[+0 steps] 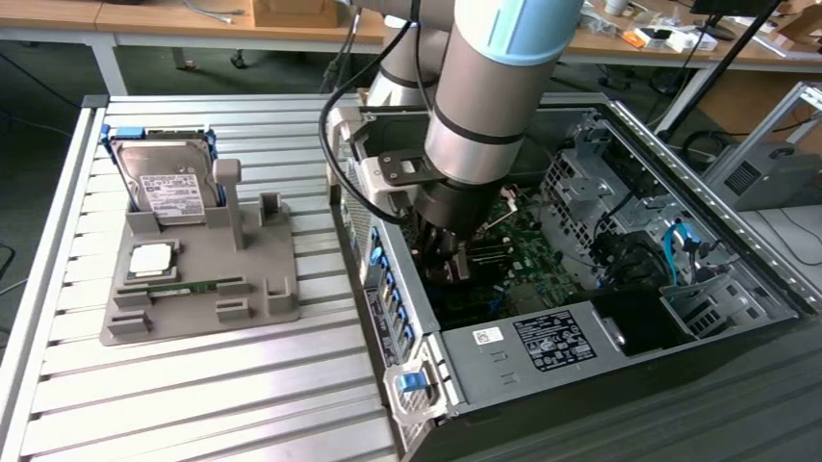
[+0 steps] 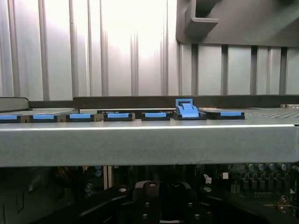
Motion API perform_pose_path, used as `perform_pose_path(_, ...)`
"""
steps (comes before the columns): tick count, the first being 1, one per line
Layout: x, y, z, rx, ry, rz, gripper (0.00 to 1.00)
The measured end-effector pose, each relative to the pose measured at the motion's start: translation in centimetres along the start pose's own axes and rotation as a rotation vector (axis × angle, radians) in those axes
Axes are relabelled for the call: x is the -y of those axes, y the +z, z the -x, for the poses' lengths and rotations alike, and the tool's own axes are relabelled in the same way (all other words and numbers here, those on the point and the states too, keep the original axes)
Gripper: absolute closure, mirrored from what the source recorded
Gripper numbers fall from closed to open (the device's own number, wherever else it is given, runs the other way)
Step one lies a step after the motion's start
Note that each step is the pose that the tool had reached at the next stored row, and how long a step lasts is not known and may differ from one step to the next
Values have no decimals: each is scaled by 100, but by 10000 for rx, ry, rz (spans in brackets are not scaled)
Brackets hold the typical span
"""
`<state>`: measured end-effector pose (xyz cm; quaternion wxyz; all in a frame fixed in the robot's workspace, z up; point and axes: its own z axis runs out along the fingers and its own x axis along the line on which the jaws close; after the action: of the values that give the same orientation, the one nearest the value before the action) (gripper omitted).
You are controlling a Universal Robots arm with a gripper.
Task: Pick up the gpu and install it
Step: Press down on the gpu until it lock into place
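The arm reaches down into the open case (image 1: 603, 289), which lies on its side along the bench's (image 1: 192, 385) edge at the exterior view's right, and the gripper (image 1: 444, 252) sits low inside it, just above the motherboard (image 1: 514, 252) near the slot wall. Its fingers are pressed together. Whether they pinch anything is hard to tell: in the exterior view a dark, thin shape lies below the wrist among the board's parts, and it may well be the gpu, but the arm hides most of it. In the wrist view the gripper's dark body sits under the case's grey wall (image 2: 149, 144), beyond which a row of blue slot clips (image 2: 117, 115) runs along the edge, one clip (image 2: 187, 110) standing raised above the rest. On the grey fixture tray (image 1: 257, 289) toward the bench's other side, the hard drive (image 1: 169, 188) stands in its holder, a processor (image 1: 152, 258) lies flat and the green memory stick (image 1: 192, 286) lies in its groove; no card rests there. So the pick-up looks done, and the work appears to be at the seating stage. Whether the card is fully home in its slot cannot be told, nor whether the grip holds anything.
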<state>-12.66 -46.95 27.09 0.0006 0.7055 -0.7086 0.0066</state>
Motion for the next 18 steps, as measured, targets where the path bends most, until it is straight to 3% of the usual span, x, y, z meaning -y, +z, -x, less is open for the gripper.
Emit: perform_pose_path(18, 1, 32, 87, -2, 1, 2, 89)
